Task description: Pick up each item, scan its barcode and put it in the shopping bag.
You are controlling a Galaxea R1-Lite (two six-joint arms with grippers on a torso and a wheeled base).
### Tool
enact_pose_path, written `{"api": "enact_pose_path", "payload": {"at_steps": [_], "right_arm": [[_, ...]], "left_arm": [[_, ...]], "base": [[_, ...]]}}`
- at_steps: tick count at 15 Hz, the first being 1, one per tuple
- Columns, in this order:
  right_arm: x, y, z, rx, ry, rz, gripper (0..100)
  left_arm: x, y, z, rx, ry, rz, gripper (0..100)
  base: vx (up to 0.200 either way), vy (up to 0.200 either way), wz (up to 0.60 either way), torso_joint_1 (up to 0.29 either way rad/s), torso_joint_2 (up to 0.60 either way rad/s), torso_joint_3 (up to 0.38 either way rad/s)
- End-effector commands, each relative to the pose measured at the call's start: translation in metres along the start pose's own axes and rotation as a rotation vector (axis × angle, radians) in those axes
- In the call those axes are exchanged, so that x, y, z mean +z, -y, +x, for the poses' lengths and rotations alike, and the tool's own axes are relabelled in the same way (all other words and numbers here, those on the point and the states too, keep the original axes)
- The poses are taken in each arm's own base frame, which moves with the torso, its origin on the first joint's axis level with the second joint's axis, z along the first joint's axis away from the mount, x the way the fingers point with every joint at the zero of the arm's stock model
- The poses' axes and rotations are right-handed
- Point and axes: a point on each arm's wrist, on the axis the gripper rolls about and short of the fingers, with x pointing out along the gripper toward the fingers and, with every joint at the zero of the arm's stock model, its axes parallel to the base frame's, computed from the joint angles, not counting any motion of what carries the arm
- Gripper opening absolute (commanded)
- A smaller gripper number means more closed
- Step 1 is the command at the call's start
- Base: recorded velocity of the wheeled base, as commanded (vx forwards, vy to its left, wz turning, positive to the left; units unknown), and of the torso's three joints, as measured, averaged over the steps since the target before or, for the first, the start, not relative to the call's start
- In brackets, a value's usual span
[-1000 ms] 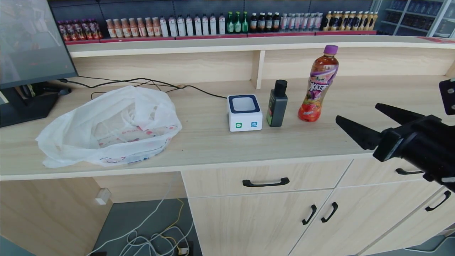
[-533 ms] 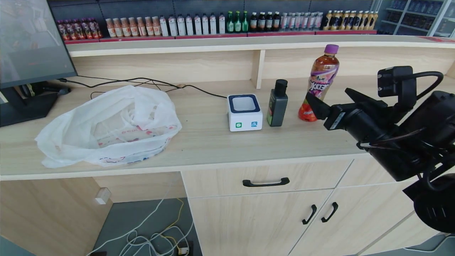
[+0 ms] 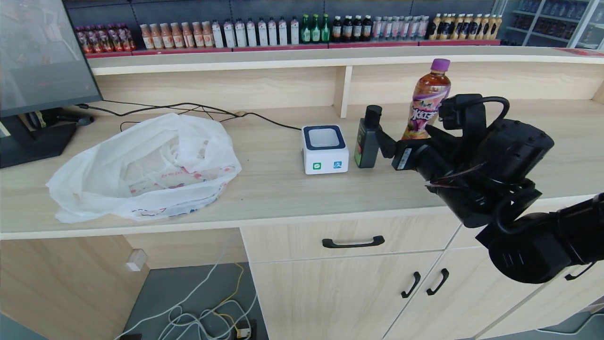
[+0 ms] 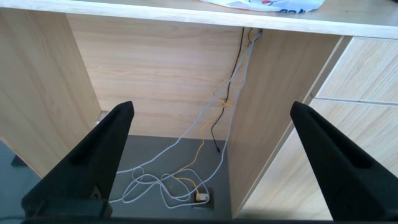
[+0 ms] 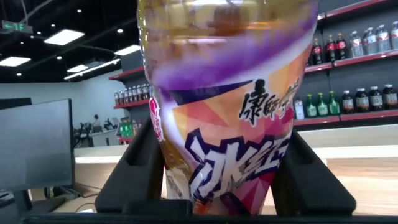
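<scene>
Right pincer stands apart, one finger on each side of the tea bottle, which is upright on the worktop, right of the scanner. Step in hand: the grasp. Next, probably: close, lift, turn the barcode to the scanner. The shopping bag lies left of it.

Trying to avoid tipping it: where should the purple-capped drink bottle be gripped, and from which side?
Grip the drink bottle around its labelled body, below the middle, coming in level from the front. It stands upright and tall, and the dark bottle stands close on its left. The open right gripper straddles it there.
</scene>
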Motion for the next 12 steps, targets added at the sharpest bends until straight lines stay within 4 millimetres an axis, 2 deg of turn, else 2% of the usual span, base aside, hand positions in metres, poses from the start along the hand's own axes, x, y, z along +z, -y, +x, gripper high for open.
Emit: {"api": "enact_pose_path", "payload": {"at_steps": [1,3,5,9,12], "right_arm": [[0.013,0.009,-0.005,-0.018,-0.003,0.007,0],[0.016,0.011,-0.020,-0.024,-0.045,0.039,0],[0.032,0.011,-0.035,-0.027,-0.064,0.031,0],[0.028,0.013,-0.057,-0.026,-0.156,-0.064,0],[0.025,0.015,-0.085,-0.030,-0.245,-0.083,0]], "left_arm": [[0.000,0.000,0.000,0.001,0.000,0.000,100],[0.000,0.000,0.000,0.001,0.000,0.000,100],[0.000,0.000,0.000,0.001,0.000,0.002,100],[0.000,0.000,0.000,0.001,0.000,0.002,100],[0.000,0.000,0.000,0.001,0.000,0.002,100]], "base": [[0.000,0.000,0.00,0.000,0.00,0.000],[0.000,0.000,0.00,0.000,0.00,0.000],[0.000,0.000,0.00,0.000,0.00,0.000],[0.000,0.000,0.00,0.000,0.00,0.000],[0.000,0.000,0.00,0.000,0.00,0.000]]}}
